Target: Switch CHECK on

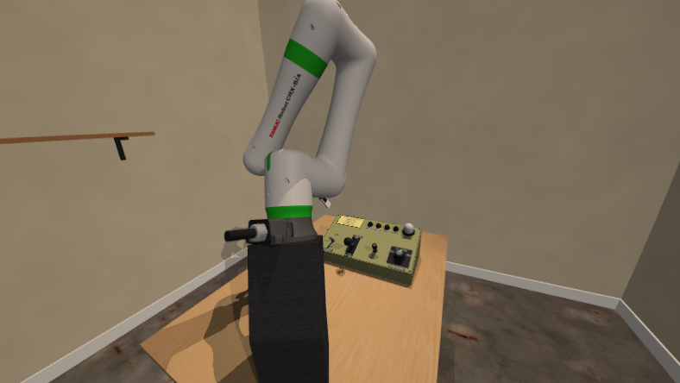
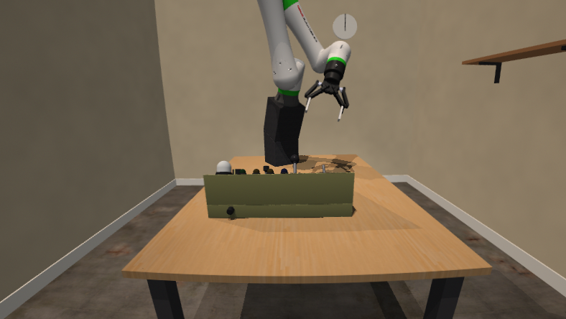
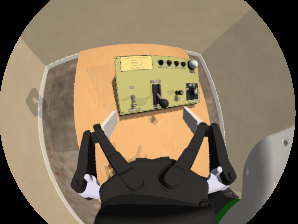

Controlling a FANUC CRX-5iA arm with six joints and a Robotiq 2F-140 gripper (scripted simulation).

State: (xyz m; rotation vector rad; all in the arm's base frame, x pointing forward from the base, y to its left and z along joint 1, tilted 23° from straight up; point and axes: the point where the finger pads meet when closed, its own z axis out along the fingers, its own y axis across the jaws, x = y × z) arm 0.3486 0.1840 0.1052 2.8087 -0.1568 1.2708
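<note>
Hanging above the tabletop [image 1: 375, 318] [image 2: 301, 245] [image 3: 90, 100], with gripper [image 2: 325, 113] [image 3: 150, 114] opened fully and holding nothing. Standing on the tabletop, near the middle in the exterior view: green console [image 1: 356, 256] [image 2: 279, 190] [image 3: 145, 90]. Too small for reading: its labels, so impossible to tell which control is CHECK. Hidden in the top view: almost all of the gripper, behind the arm [image 1: 304, 176] [image 2: 283, 51].

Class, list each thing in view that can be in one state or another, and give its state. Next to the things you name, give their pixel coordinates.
Gripper [image 2: 322, 116] [image 3: 150, 114]: open, holding nothing, above the table.
Console [image 1: 371, 271] [image 2: 279, 190] [image 3: 135, 105]: resting level on the table.
Slotted lever [image 1: 349, 241] [image 3: 163, 103]: black knob at the near end of its slot in the wrist view.
CHECK control: cannot tell, labels too small.
</note>
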